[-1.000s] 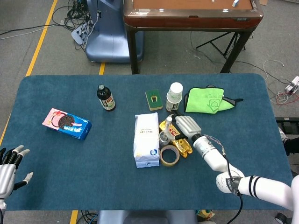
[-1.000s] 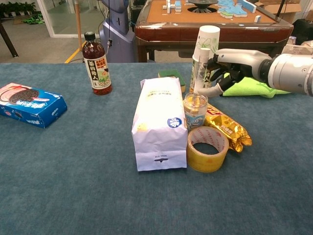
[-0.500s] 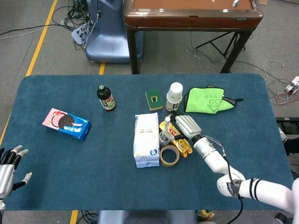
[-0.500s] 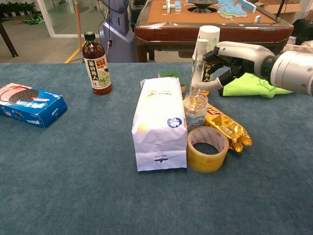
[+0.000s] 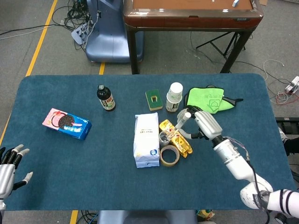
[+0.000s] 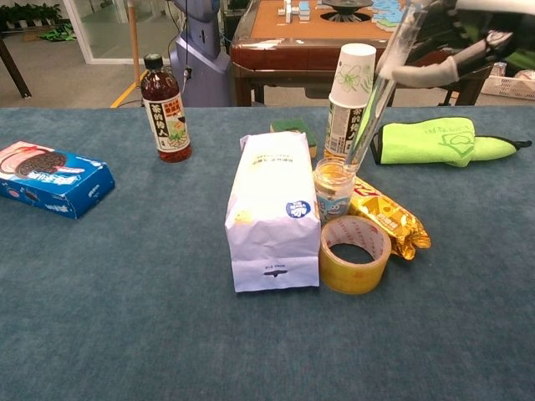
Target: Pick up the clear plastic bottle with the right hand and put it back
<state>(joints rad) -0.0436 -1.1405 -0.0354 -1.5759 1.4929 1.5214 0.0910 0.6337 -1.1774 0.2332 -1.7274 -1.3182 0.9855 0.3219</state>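
Note:
A slim clear plastic bottle (image 6: 376, 92) is off the table and tilted, its top leaning right toward my right hand (image 6: 468, 38), which grips its upper part. In the head view the bottle (image 5: 181, 123) slants over the gold snack packet (image 5: 181, 143), with the right hand (image 5: 205, 123) just to its right. Its lower end hangs just above a small clear jar (image 6: 333, 188). My left hand (image 5: 9, 169) sits at the near left edge, fingers spread, holding nothing.
A white bag (image 5: 146, 140), a tape roll (image 5: 169, 155) and the jar crowd under the bottle. A paper cup stack (image 5: 174, 97), a green sponge (image 5: 153, 99) and a green cloth (image 5: 208, 100) lie behind. A dark tea bottle (image 5: 106, 98) and a cookie box (image 5: 67, 123) stand to the left.
My right hand has risen and moved right with the clear bottle, lifting it out of the jar and tipping it over. The left hand has stayed put.

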